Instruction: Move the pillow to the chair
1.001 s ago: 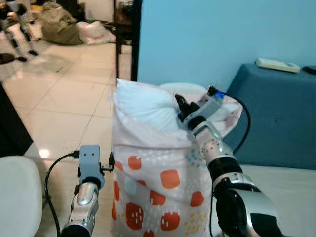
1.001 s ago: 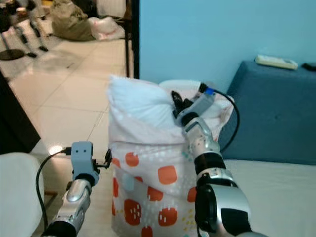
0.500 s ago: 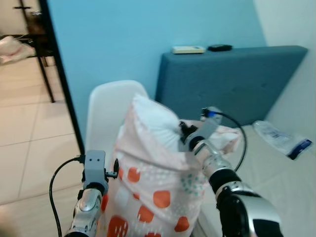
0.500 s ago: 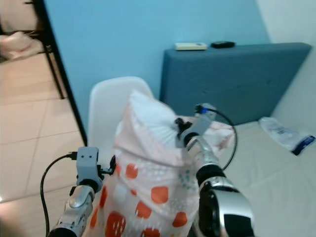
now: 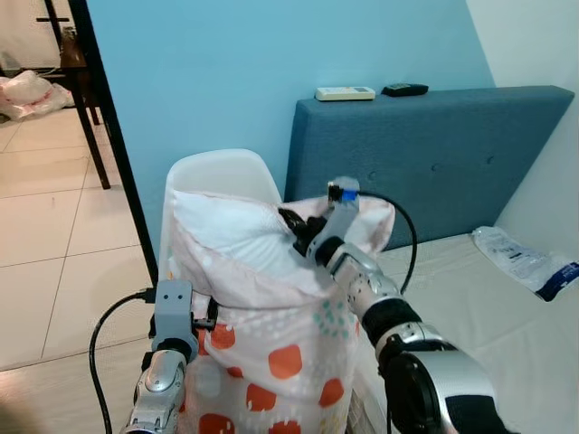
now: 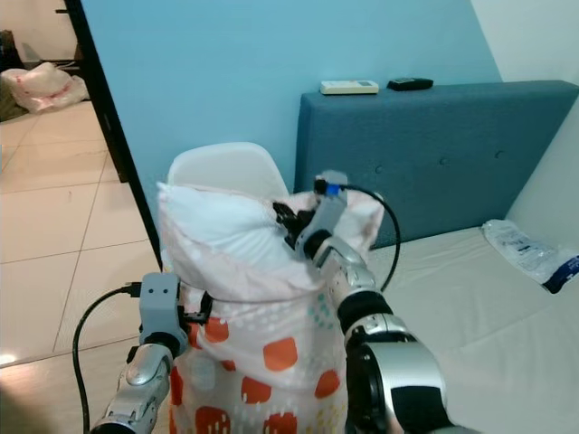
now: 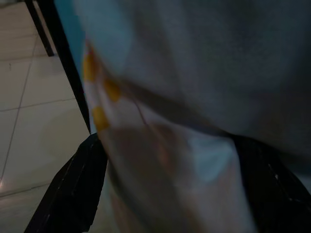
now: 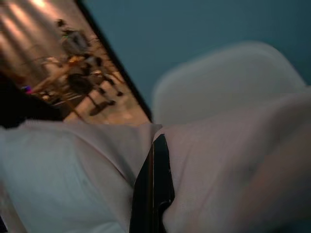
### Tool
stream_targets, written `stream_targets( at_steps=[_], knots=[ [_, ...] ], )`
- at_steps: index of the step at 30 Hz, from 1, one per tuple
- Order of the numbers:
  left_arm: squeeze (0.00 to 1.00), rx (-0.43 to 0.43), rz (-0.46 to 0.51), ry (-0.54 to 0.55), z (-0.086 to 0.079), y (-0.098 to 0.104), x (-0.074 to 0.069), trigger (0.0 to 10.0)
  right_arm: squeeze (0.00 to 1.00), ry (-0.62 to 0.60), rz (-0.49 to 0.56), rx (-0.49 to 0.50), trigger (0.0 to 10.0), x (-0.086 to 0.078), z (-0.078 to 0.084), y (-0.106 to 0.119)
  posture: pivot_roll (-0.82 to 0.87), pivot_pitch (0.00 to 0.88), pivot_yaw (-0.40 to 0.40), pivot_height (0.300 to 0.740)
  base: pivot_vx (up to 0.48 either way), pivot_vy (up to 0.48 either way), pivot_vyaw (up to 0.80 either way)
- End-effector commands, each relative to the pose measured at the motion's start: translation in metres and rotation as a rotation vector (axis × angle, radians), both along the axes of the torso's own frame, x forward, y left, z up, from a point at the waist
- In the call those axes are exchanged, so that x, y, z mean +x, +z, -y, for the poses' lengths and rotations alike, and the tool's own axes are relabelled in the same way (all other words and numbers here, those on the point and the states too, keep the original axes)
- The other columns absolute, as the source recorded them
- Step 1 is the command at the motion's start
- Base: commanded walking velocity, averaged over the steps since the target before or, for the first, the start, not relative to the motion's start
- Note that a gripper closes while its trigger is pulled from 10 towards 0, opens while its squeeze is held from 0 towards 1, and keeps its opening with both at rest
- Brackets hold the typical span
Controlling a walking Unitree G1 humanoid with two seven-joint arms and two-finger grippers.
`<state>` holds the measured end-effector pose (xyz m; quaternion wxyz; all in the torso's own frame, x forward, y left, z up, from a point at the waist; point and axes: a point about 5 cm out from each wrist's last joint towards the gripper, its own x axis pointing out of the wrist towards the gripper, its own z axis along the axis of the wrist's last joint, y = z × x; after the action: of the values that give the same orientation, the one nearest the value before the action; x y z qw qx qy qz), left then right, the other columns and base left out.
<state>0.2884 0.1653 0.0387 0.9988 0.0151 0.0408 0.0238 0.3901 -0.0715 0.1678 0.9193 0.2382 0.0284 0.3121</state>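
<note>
Up in the air, the pink pillow with orange blotches is carried upright between both arms, right in front of the white chair, whose rounded back peeks out just behind it. The right gripper digs into the pillow's folded top, fingers pinched on the fabric. The left gripper straddles the pillow's lower side, black fingers spread around the cloth. Behind stand a blue headboard and pale mattress.
</note>
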Motion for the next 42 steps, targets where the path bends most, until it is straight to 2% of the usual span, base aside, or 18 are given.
stream_targets(
  at_steps=[1, 8, 10, 13, 14, 16, 17, 20, 23, 24, 25, 26, 27, 28, 33, 35, 39, 42],
  knots=[
    [0.00, 0.006, -0.030, -0.014, 0.004, -0.003, -0.001, 10.0, 0.00, 0.032, 0.217, 0.084, 10.0, 0.010, -0.007, 0.063, 0.15, 0.000, -0.067, 0.740, 0.000, 0.000, 0.00],
    [0.00, 0.007, -0.030, -0.020, 0.005, -0.004, -0.004, 10.0, 0.00, -0.057, 0.326, 0.142, 10.0, 0.022, 0.001, 0.126, 0.16, 0.000, -0.069, 0.726, 0.000, 0.000, 0.00],
    [0.00, 0.008, -0.030, -0.021, 0.006, -0.005, -0.005, 10.0, 0.00, -0.058, 0.328, 0.147, 10.0, 0.023, 0.002, 0.130, 0.16, 0.000, -0.071, 0.716, 0.000, 0.000, 0.00],
    [0.00, 0.009, -0.029, -0.020, 0.005, -0.005, -0.006, 10.0, 0.00, -0.053, 0.306, 0.140, 10.0, 0.023, 0.001, 0.123, 0.17, 0.000, -0.073, 0.701, 0.000, 0.000, 0.00],
    [0.00, 0.011, -0.031, -0.018, 0.004, -0.005, -0.008, 10.0, 0.00, -0.045, 0.254, 0.115, 10.0, 0.022, -0.003, 0.104, 0.17, 0.000, -0.074, 0.691, 0.000, 0.000, 0.00],
    [0.00, 0.011, -0.031, -0.017, 0.004, -0.006, -0.009, 10.0, 0.00, -0.021, 0.191, 0.092, 10.0, 0.019, -0.009, 0.083, 0.17, 0.000, -0.072, 0.681, 0.000, 0.000, 0.00],
    [0.00, 0.012, -0.033, -0.017, 0.004, -0.006, -0.011, 10.0, 0.00, 0.002, 0.143, 0.067, 10.0, 0.015, -0.016, 0.063, 0.17, 0.000, -0.071, 0.671, 0.000, 0.000, 0.00],
    [0.00, 0.013, -0.034, -0.018, 0.003, -0.007, -0.011, 10.0, 0.00, 0.016, 0.125, 0.060, 10.0, 0.012, -0.019, 0.054, 0.18, 0.000, -0.071, 0.666, 0.000, 0.000, 0.00],
    [0.00, 0.020, -0.039, -0.025, 0.004, -0.008, -0.013, 10.0, 0.00, 0.087, 0.052, 0.031, 10.0, 0.000, -0.032, 0.020, 0.18, 0.000, -0.070, 0.651, 0.000, 0.000, 0.00],
    [0.00, 0.020, -0.039, -0.025, 0.004, -0.008, -0.013, 10.0, 0.00, 0.087, 0.052, 0.031, 10.0, 0.000, -0.032, 0.020, 0.18, 0.000, -0.070, 0.651, 0.000, 0.000, 0.00],
    [0.00, 0.022, -0.041, -0.026, 0.004, -0.008, -0.014, 10.0, 0.00, 0.130, -0.006, -0.016, 10.0, -0.008, -0.037, -0.001, 0.18, 0.000, -0.070, 0.646, 0.000, 0.000, 0.00],
    [0.00, 0.022, -0.041, -0.026, 0.004, -0.008, -0.014, 10.0, 0.00, 0.130, -0.006, -0.016, 10.0, -0.008, -0.037, -0.001, 0.18, 0.000, -0.070, 0.646, 0.000, 0.000, 0.00],
    [0.00, 0.024, -0.043, -0.028, 0.004, -0.008, -0.015, 10.0, 0.00, 0.193, -0.119, -0.131, 10.0, -0.025, -0.041, -0.041, 0.18, 0.003, -0.066, 0.636, 0.000, 0.000, 0.00],
    [0.00, 0.024, -0.043, -0.028, 0.004, -0.008, -0.015, 10.0, 0.00, 0.193, -0.119, -0.131, 10.0, -0.025, -0.041, -0.041, 0.18, 0.003, -0.066, 0.636, 0.000, 0.000, 0.00],
    [0.00, 0.025, -0.050, -0.036, 0.006, -0.008, -0.016, 10.0, 0.00, 0.207, -0.344, -0.263, 10.0, -0.053, -0.032, -0.100, 0.17, 0.011, -0.063, 0.611, 0.000, 0.000, 0.00],
    [0.00, 0.025, -0.051, -0.036, 0.006, -0.009, -0.016, 10.0, 0.00, 0.205, -0.371, -0.274, 10.0, -0.056, -0.030, -0.105, 0.17, 0.011, -0.063, 0.606, 0.000, 0.000, 0.00],
    [0.00, 0.023, -0.053, -0.036, 0.006, -0.009, -0.017, 10.0, 0.00, 0.095, -0.562, -0.344, 10.0, -0.067, -0.014, -0.132, 0.16, 0.019, -0.060, 0.586, 0.000, 0.000, 0.00],
    [0.00, 0.021, -0.056, -0.038, 0.007, -0.009, -0.017, 10.0, 0.00, 0.065, -0.595, -0.345, 10.0, -0.071, -0.009, -0.138, 0.16, 0.021, -0.056, 0.571, 0.000, 0.000, 0.00]
  ],
)
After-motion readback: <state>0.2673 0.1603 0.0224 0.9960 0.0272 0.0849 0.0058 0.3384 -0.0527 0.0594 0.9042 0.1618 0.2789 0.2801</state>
